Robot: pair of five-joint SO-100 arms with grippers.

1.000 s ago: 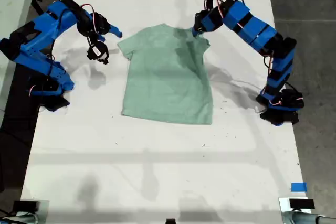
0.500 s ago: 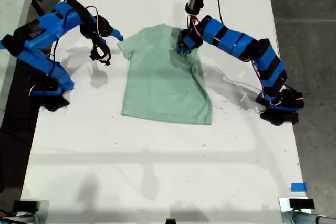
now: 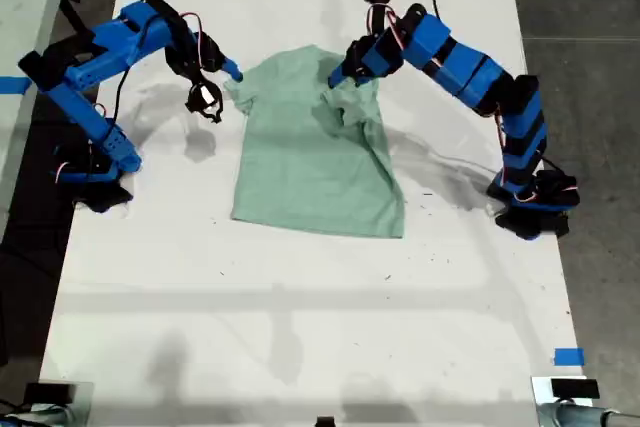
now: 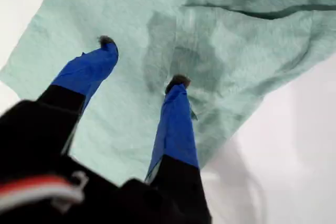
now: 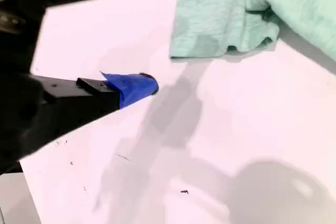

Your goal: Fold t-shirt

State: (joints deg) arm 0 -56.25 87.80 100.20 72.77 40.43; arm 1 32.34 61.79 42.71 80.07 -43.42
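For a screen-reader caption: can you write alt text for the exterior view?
A pale mint t-shirt lies on a white table between two blue arms. My first gripper is over its bunched far sleeve; my second gripper is open beside the other sleeve.

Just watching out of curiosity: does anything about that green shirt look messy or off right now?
Yes. The t-shirt lies mostly flat, but the sleeve on the exterior view's right is rumpled and folded inward beneath my first gripper. Nothing looks torn or spilled on the table.
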